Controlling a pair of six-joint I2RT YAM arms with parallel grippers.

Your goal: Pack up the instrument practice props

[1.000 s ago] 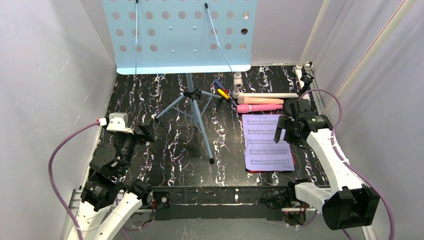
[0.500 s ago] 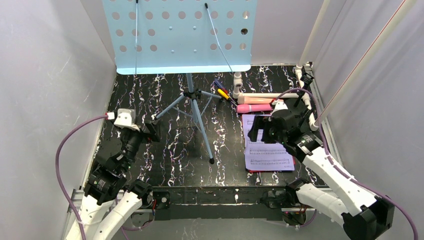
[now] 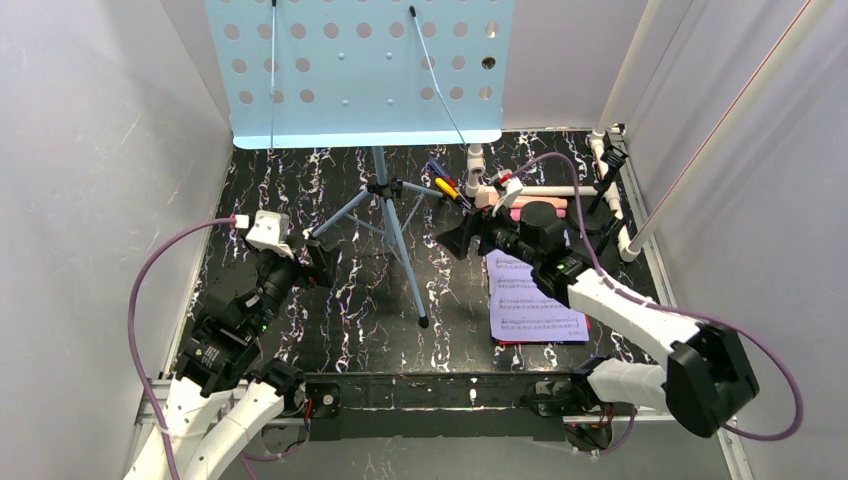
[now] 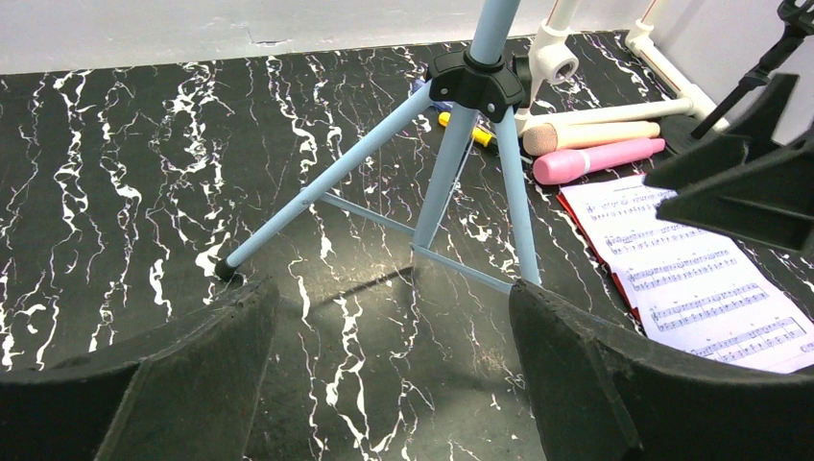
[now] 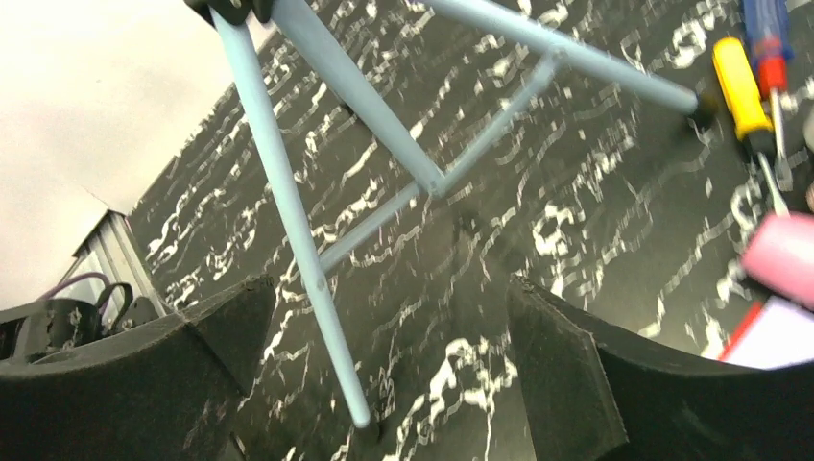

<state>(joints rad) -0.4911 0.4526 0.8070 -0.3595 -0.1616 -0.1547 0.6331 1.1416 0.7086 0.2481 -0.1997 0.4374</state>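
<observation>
The pale-blue perforated music rack (image 3: 360,70) stands at the back on tripod legs (image 3: 388,225) joined at a black hub (image 4: 477,79). My left gripper (image 3: 320,263) hovers open near the left leg's foot (image 4: 227,267), with only tabletop between its fingers (image 4: 394,365). My right gripper (image 3: 462,238) is open just right of the tripod, and the near leg (image 5: 288,192) runs down past its left finger. A lavender page over a red one (image 4: 701,279) lies flat on the right. The pink microphone (image 4: 595,158) and the beige one (image 4: 590,134) lie behind it.
A yellow (image 5: 739,77) and a blue-red screwdriver (image 5: 768,29) lie by the tripod's right foot. White PVC pipe (image 3: 560,190) runs along the back right, with a black holder (image 3: 607,165) at the corner. White walls enclose the black marbled table (image 3: 340,330).
My right arm has swung left from over the sheet music to beside the tripod. My left gripper has moved right toward the left leg and opened slightly wider.
</observation>
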